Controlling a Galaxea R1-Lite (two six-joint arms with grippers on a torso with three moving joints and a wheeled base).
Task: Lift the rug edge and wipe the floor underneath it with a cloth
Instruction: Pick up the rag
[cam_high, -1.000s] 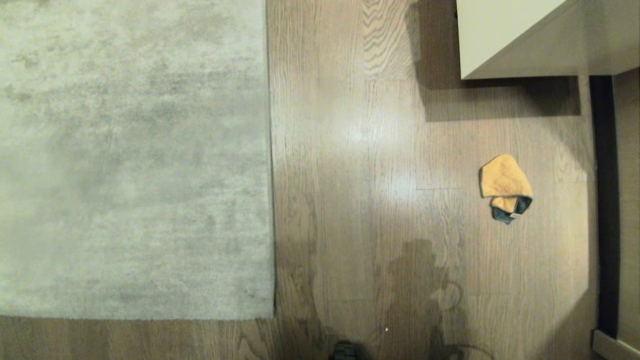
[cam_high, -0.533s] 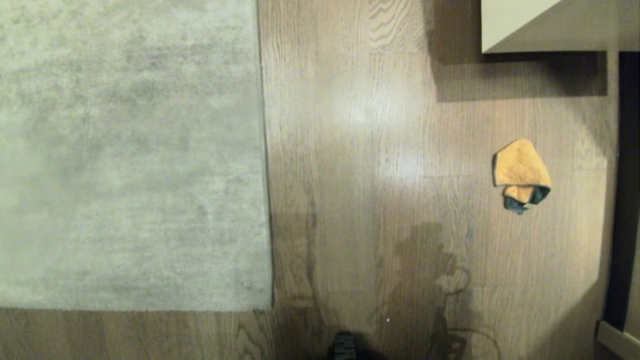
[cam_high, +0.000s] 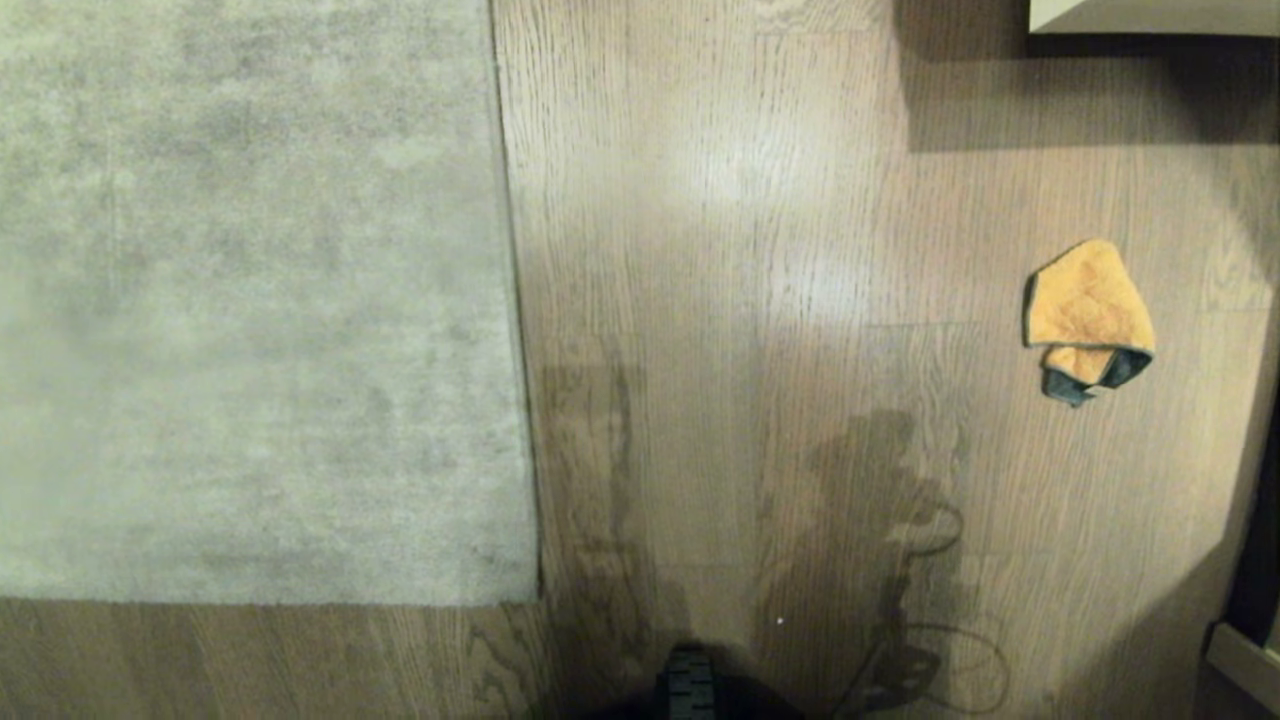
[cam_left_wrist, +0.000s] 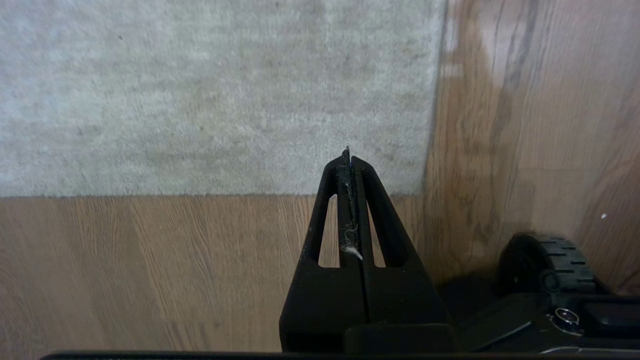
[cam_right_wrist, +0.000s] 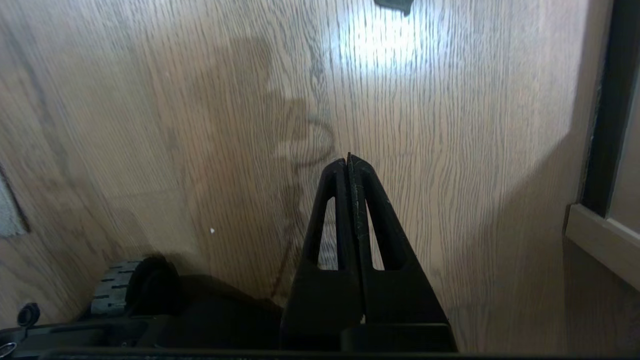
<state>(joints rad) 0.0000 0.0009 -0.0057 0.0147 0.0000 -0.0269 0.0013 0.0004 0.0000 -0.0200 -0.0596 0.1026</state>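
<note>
The pale grey mottled rug edge (cam_high: 515, 300) ran away from the robot along the light brown wood-grain floor (cam_high: 750, 250). Only the head view showed the folded orange-tan fuzzy cloth (cam_high: 1088, 305), its dark corner perhaps in the right wrist view. The left gripper (cam_left_wrist: 347, 152) and right gripper (cam_right_wrist: 348, 159) had jaws pressed together.

wood floor (cam_high: 720, 250) bears the rug (cam_high: 250, 300) and, apparently folded, the cloth (cam_high: 1085, 305).

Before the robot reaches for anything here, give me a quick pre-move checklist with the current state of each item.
1. Cloth reachable and unobstructed: ok, it lies crumpled on bare floor to the robot's right.
2. Rug edge lying flat, not yet lifted: ok, corner flat on the floor.
3. Left gripper empty: ok, shut on nothing, above the rug corner.
4. Right gripper empty: ok, shut on nothing, above bare floor; must open before taking the cloth.
5. Floor under the rug dirty: cannot tell, hidden.
6. Pale furniture beyond the cloth clear of the reach: cannot tell.
</note>
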